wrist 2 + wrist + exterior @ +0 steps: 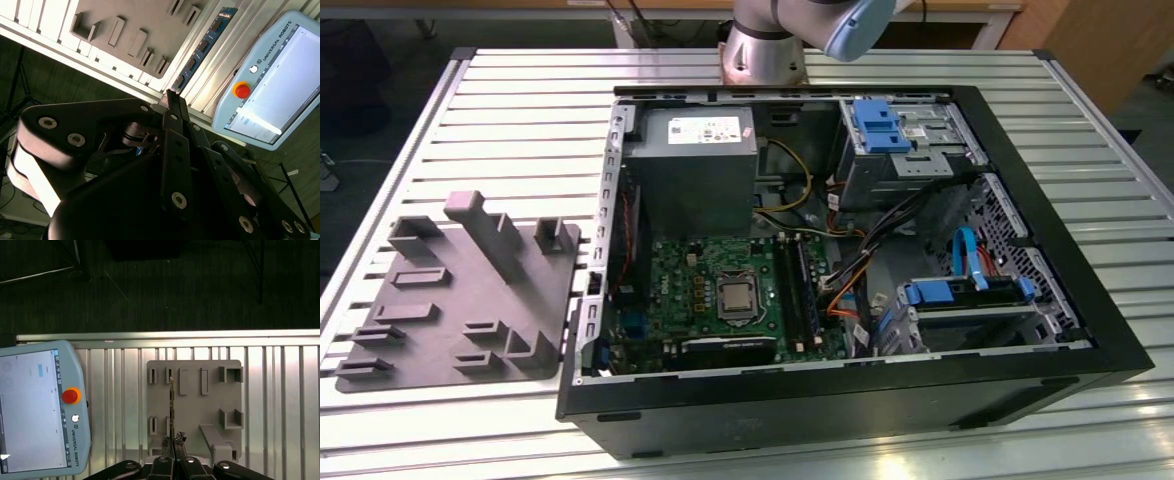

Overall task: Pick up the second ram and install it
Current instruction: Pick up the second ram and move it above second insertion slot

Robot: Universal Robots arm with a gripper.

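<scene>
The gripper (173,441) is closed: in both wrist views its two black fingers (175,150) converge to a narrow tip (170,97) and clamp one end of the second ram (202,47). In the second wrist view the stick extends straight out from the fingertips, showing its blue board face and a row of black chips. In the first wrist view the second ram (171,405) is seen edge-on as a thin dark line running across the grey holder tray (210,405). It appears to be lifted clear of the tray's slots, though the edge-on angle does not confirm this. The tray lies on the slatted aluminium table (280,405), and a teach pendant (35,405) with a red button (70,396) lies just beside it. In the exterior view the holder tray (454,300) sits at the exterior view's left of the open computer case (854,400). The motherboard (720,290) lies exposed inside the case, with the long black memory slots (797,285) beside the processor socket. The arm base (767,45) stands behind the case.
</scene>
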